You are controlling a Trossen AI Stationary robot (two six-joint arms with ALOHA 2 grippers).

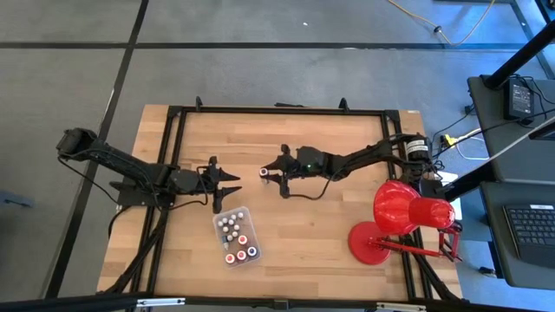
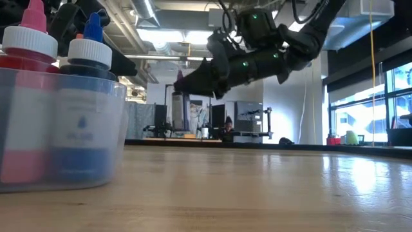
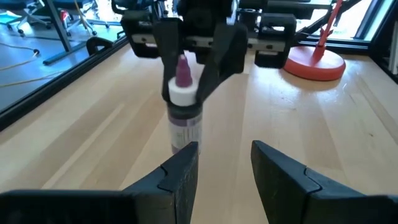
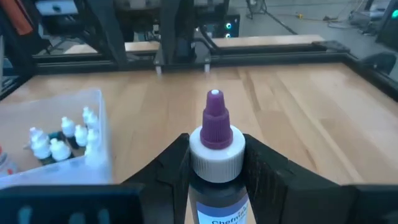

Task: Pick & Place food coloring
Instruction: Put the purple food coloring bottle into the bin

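We hold the purple-tipped food coloring bottle [image 4: 216, 146] upright in the right gripper [image 1: 265, 176], above mid-table; left gripper [image 3: 222, 169] waits part-open, empty. Lower squarely into the tray [image 1: 221, 217] at left.

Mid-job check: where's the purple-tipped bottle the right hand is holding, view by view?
High: bottle at table centre, in the right hand, facing the left hand.
Low: the bottle shows, upper middle, at the arm's fingertips.
Left wrist: upper centre, gripped beyond the left hand's open fingers.
Right wrist: bottom centre, between the fingers.
Shared landmark: clear tray of bottles, seen high, low and right wrist.
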